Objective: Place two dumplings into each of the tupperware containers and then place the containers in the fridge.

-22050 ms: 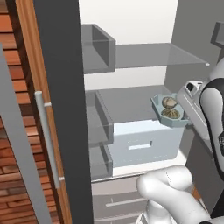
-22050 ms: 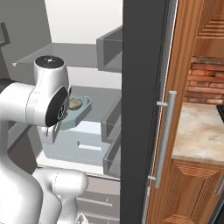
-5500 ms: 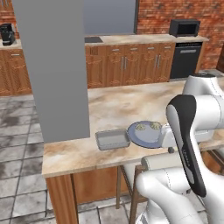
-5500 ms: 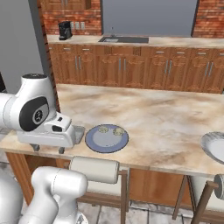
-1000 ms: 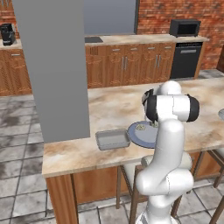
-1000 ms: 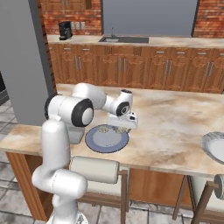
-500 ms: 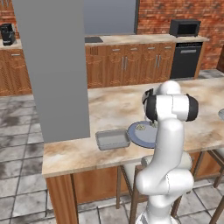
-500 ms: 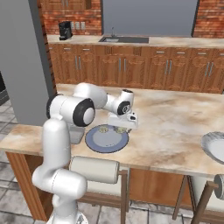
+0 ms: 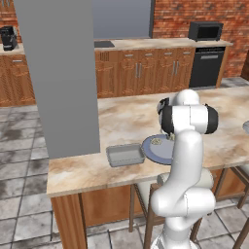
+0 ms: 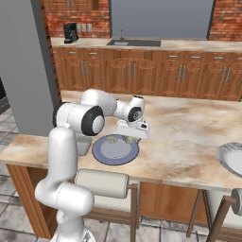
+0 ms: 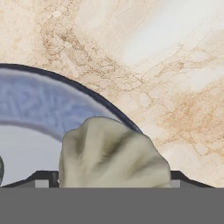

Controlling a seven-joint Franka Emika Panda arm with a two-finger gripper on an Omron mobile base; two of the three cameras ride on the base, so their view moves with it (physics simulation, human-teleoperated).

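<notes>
Dumpling: creased, beige, rounded lump.

Light was even and bright, shadows faint, no glare; renders were soft and grainy, the hand view blurriest.

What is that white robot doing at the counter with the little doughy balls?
The robot's fingers are down at the edge of the blue-grey plate, right over a dumpling it seems about to grab. Another dumpling sits on the plate nearby. An empty grey container waits beside the plate on the marble counter, so no dumpling is in it yet.
</notes>
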